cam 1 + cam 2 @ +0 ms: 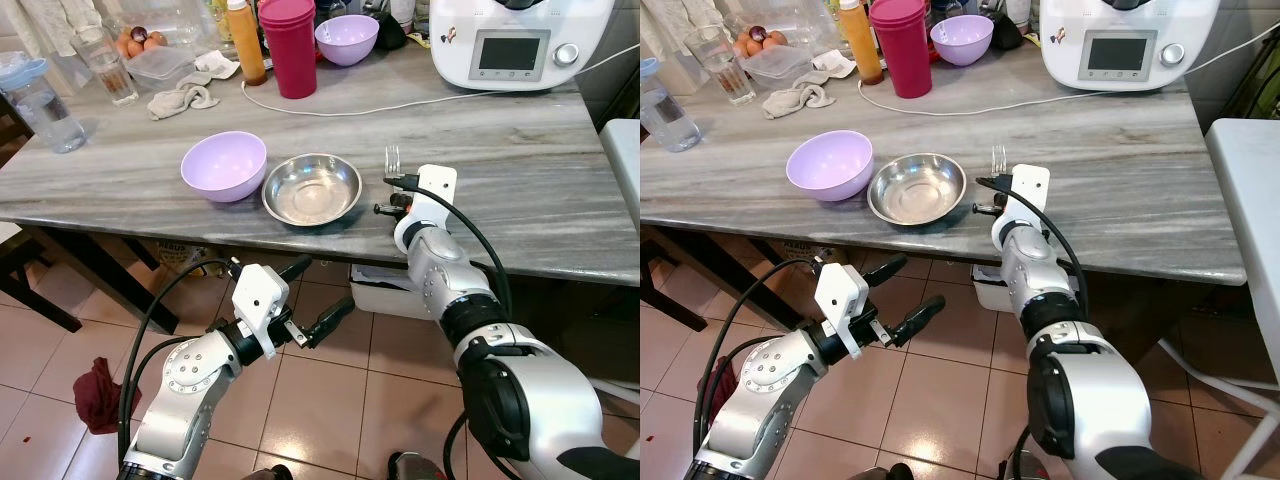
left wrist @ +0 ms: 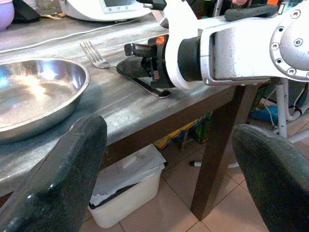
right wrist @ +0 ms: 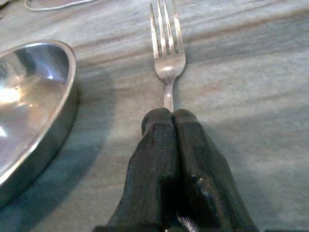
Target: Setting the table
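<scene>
Right gripper point(image 3: 168, 118) is low over the counter point(image 1: 520, 160), jaws pressed together over the fork point(image 3: 166, 46) handle. Not pinching it, by the look of the wrist view, tho the handle is hidden under the black fingers so any contact can't be seen. Fork lies flat on the grey wood-grain top, tines pointing away from the robot, just beside the steel bowl point(image 1: 312, 187) on its right. Fork and bowl sit apart, not touching.

Lilac bowl point(image 1: 224, 164) sits just left of the steel one, rims v. close. Further back: red tumbler point(image 1: 288, 45), a second lilac bowl point(image 1: 347, 38), white-capped orange bottle point(image 1: 245, 40), a white cable point(image 1: 400, 100) trailing across, and a white kitchen appliance point(image 1: 520, 45) w/ a screen at the far right.

Left gripper point(image 1: 310, 300) hangs just in front of the counter edge, over the tiled floor point(image 1: 340, 390), jaws spread wide and holding nothing. Its wrist cam looks across at the right arm point(image 2: 231, 46) and the fork. White bin point(image 2: 128, 186) under the counter, dark red cloth point(image 1: 97, 395) on the floor at left.
</scene>
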Robot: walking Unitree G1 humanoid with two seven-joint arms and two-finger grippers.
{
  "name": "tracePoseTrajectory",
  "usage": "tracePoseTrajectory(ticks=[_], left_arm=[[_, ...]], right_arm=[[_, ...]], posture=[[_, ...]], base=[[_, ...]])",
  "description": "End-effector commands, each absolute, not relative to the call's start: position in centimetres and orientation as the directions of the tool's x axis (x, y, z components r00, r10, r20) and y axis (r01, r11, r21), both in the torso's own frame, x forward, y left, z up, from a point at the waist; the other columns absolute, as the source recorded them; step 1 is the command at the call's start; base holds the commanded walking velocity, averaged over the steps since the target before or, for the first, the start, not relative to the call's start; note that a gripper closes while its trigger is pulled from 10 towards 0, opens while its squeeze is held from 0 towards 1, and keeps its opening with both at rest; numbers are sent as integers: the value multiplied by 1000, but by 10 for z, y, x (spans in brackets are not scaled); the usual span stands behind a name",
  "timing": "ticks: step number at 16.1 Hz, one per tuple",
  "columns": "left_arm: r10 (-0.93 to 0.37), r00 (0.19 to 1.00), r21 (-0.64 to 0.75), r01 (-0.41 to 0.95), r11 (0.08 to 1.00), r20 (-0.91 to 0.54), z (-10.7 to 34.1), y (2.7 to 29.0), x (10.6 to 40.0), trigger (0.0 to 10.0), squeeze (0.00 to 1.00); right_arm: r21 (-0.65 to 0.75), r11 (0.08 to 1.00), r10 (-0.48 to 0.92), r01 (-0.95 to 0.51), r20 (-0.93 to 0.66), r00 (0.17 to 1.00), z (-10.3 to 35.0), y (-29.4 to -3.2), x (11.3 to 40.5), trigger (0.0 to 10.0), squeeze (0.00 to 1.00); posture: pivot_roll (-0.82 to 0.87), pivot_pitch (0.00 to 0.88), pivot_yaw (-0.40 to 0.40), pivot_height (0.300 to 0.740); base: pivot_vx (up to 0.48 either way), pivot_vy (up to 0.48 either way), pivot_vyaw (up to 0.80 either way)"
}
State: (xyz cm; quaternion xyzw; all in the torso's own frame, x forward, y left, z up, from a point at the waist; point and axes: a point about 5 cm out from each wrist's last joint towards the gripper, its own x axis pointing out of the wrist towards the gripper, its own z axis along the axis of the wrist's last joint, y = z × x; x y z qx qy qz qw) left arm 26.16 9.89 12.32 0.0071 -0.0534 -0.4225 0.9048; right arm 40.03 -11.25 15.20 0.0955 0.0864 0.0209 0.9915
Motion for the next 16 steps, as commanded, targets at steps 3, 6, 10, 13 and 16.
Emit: tracePoseTrajectory(ticks=[3,6,10,13,16], left_arm=[[-755,651,65,752,656,79,123,104,260,10000,0],[-754,652,63,752,657,78,122,104,259,10000,0],[-752,654,57,750,659,79,122,103,258,10000,0],[-750,656,64,748,661,83,122,103,258,10000,0],[-739,667,69,736,673,94,122,104,261,10000,0]], right_arm=[[227,974,56,-18,-160,986,158,-104,403,0,0],[227,974,46,-14,-134,990,165,-104,405,0,0],[226,974,46,-16,-125,991,166,-104,406,7490,878],[200,979,42,-22,-96,994,169,-104,406,10000,1000],[90,995,45,-49,42,998,188,-103,407,10000,1000]], posture=[[-134,170,129,740],[-129,169,126,740],[-130,172,124,740],[-133,171,124,740],[-139,168,121,740]], base=[[0,0,0],[0,0,0],[0,0,0],[0,0,0],[0,0,0]])
